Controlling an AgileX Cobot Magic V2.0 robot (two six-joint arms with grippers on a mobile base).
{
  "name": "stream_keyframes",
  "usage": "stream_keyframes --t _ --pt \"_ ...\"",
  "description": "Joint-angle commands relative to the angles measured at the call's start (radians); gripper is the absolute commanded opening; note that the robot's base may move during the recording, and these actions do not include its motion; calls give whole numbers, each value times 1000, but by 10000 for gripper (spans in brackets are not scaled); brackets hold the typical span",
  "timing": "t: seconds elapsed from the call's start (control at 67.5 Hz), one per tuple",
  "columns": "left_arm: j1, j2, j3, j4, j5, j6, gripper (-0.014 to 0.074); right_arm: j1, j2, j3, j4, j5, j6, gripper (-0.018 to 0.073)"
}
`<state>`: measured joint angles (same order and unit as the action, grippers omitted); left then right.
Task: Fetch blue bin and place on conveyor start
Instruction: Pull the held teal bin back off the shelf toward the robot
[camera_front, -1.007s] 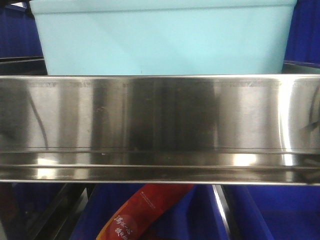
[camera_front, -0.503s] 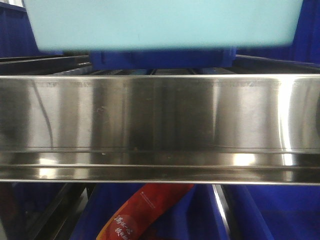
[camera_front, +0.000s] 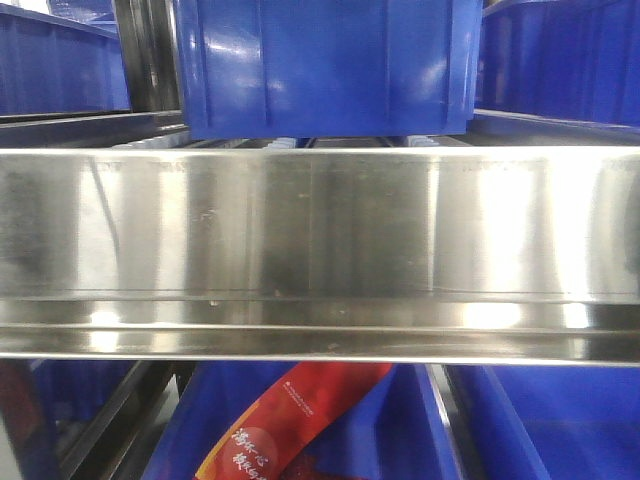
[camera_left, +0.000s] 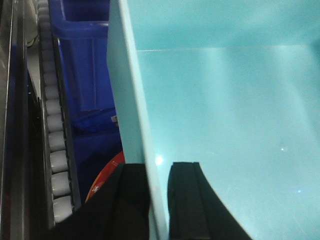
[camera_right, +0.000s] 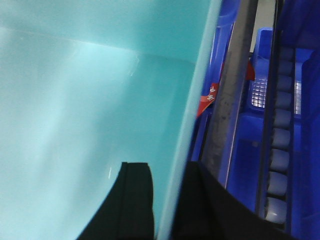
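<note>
A polished stainless-steel shelf rail spans the front view, streaked with reflected light. Dark royal-blue plastic bins sit on the levels above and below it, one lower bin holding a red printed packet. A track of pale rollers runs alongside.

A warehouse or stockroom picking rack: dark blue storage bins sit above and below a stainless-steel shelf rail, with a roller track near the rail.
</note>
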<state>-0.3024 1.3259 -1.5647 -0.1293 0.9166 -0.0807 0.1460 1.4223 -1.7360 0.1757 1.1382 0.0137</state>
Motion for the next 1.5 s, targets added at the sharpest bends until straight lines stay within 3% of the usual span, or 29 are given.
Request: stream_keyframes --t 0.0,0.533,1.14,1.481 --pt "-1 -13 -5 1 -9 17 -111 -4 -8 -7 -22 -18 -30 -151" --pt "-1 -13 -5 3 -69 17 -111 -4 -8 -7 -22 -4 -30 -151" --pt "-1 -13 -5 4 -325 17 -111 -4 -8 -7 -22 -4 -30 -151" --pt "-1 -13 -5 4 -331 17 -111 -4 -8 -7 -22 -4 -30 -151"
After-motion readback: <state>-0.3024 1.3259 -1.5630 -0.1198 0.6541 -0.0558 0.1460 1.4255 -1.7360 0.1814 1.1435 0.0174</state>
